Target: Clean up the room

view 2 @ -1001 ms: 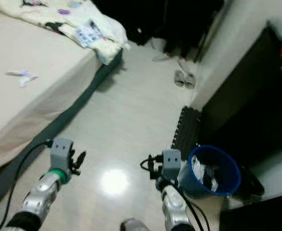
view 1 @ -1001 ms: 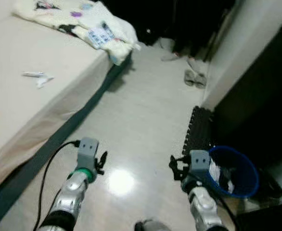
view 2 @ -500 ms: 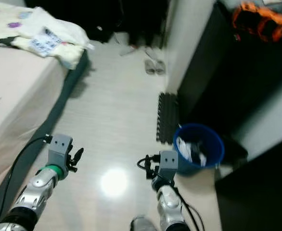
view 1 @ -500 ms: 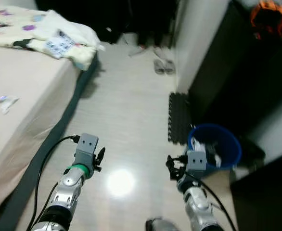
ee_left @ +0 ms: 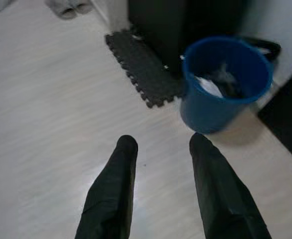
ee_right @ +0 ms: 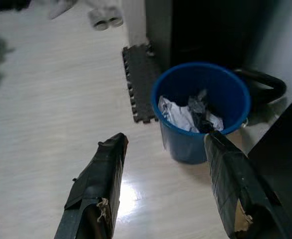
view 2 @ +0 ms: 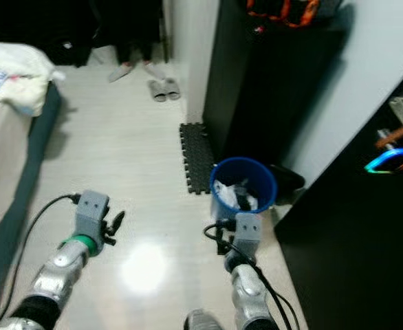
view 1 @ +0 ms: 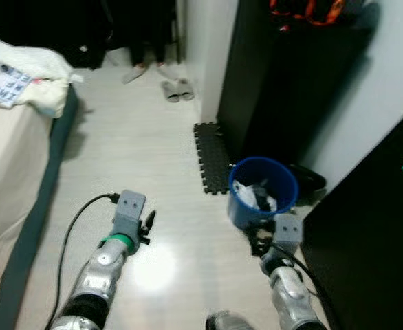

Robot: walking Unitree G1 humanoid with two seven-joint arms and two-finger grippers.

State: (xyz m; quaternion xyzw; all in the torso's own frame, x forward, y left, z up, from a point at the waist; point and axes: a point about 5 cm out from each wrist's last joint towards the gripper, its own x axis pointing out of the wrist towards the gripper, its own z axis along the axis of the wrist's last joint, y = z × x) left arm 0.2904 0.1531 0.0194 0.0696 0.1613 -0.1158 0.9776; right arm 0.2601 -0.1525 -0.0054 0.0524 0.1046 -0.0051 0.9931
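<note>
Both hands, right hand (ee_right: 161, 149) and left hand (ee_left: 158, 144), are held open and empty; the blue bin (ee_right: 201, 107) just ahead could be knocked over if approached carelessly.

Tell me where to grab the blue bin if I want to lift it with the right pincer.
Take the blue bin by its rim, coming straight down from above with one finger inside and one outside. It stands upright and its body looks too wide for the open right pincer to span. Use the rim's near side, facing the robot: the far side is crowded by the dark cabinet, and trash fills the middle.
</note>
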